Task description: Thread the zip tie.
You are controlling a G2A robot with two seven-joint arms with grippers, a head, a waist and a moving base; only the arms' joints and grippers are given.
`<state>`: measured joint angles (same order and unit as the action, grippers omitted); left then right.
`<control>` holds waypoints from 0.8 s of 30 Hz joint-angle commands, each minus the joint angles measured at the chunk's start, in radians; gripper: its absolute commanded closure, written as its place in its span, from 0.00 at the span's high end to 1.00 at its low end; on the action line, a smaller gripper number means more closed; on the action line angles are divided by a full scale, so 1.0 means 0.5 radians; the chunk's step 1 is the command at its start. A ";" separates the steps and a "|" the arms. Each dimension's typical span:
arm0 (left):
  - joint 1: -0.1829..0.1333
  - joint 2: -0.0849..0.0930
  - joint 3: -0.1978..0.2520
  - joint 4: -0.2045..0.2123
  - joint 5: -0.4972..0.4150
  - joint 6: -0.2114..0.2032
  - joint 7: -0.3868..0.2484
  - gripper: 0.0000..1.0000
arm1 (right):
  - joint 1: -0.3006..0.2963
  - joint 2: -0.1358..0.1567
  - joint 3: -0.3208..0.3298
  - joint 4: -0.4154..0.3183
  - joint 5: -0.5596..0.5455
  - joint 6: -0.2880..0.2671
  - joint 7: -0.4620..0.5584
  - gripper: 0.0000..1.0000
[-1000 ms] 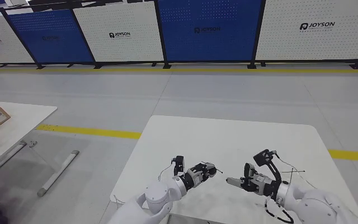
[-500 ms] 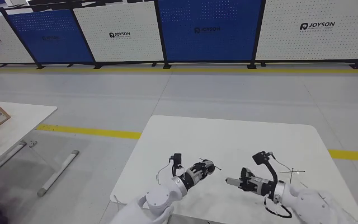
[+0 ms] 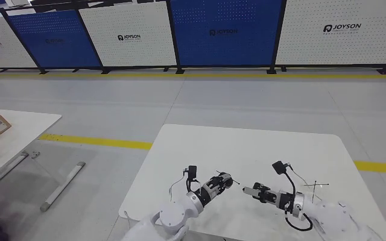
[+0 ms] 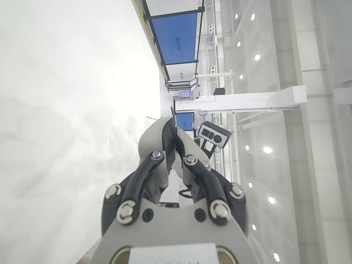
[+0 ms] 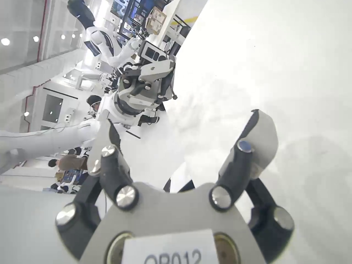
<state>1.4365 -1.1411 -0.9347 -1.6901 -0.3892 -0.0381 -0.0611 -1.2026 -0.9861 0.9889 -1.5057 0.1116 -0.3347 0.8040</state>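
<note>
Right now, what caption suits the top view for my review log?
Over the white table, the left hand pinches a thin black plastic zip tie, facing the open, empty right hand.

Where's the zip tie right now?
In the top view the zip tie pokes out of the shut left gripper, above the white table, across from the open right gripper.
</note>
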 commanded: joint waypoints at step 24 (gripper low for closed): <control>-0.001 -0.043 0.040 0.011 0.146 -0.044 0.050 0.00 | 0.130 -0.086 -0.043 0.200 0.256 -0.011 0.178 0.00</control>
<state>1.4363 -1.1619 -0.9150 -1.6866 -0.3177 -0.0602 -0.0359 -1.1370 -1.0285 0.9662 -1.4059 0.2402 -0.3400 0.8926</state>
